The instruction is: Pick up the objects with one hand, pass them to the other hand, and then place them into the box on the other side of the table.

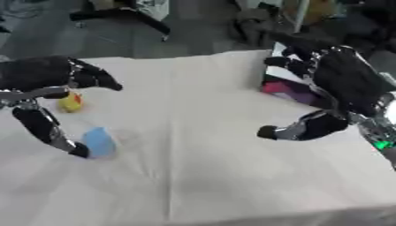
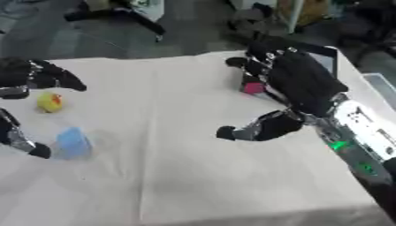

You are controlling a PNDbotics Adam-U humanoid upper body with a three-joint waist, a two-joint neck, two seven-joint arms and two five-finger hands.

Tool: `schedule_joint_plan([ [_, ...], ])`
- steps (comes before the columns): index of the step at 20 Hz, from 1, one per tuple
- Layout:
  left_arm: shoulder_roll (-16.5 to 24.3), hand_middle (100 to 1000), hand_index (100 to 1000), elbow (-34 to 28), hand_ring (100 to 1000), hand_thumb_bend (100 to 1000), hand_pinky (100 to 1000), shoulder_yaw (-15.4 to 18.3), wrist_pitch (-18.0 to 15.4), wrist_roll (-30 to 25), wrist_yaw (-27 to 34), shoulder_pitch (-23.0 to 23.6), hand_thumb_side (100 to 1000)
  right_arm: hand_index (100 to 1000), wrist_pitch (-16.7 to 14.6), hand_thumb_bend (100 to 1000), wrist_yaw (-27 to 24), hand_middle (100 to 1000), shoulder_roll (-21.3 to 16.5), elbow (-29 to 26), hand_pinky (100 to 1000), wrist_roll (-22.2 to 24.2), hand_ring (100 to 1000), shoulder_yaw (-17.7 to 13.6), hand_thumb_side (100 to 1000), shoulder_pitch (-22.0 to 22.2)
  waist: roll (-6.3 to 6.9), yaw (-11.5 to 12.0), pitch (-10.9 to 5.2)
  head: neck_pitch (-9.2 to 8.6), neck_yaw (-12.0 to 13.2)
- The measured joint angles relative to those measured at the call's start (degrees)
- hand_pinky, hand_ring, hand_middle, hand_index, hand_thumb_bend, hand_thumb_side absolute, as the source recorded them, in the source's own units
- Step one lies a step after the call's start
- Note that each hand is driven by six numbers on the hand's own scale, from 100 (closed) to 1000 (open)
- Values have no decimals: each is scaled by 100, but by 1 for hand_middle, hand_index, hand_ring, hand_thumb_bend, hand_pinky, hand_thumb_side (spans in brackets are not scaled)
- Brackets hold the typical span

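1. Blue object (image 1: 98,141) lies near-left on the table (image 1: 201,176), clear of my left hand (image 1: 46,75)'s thumb (image 1: 48,130), below its wide-open span.
2. Yellow object (image 1: 70,102) sits just beyond, under the fingers.
3. My right hand (image 1: 340,84) hangs spread and empty far right, beside the box (image 1: 290,88).
4. I see open cloth between for the handover.

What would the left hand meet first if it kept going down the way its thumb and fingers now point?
Probably the blue object: the left hand is spread open above it, thumb tip clear of it. Depth is unclear.
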Motion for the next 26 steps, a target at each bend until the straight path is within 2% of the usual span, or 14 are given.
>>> schedule_joint_plan([
  [26, 99, 780, 931, 401, 773, 761, 753, -341, -1029, 1028, -2098, 142, 623, 838, 23, 706, 0, 1000, -6, 0, 783, 23, 758, 1, 969, -8, 25, 1, 0, 0, 40],
])
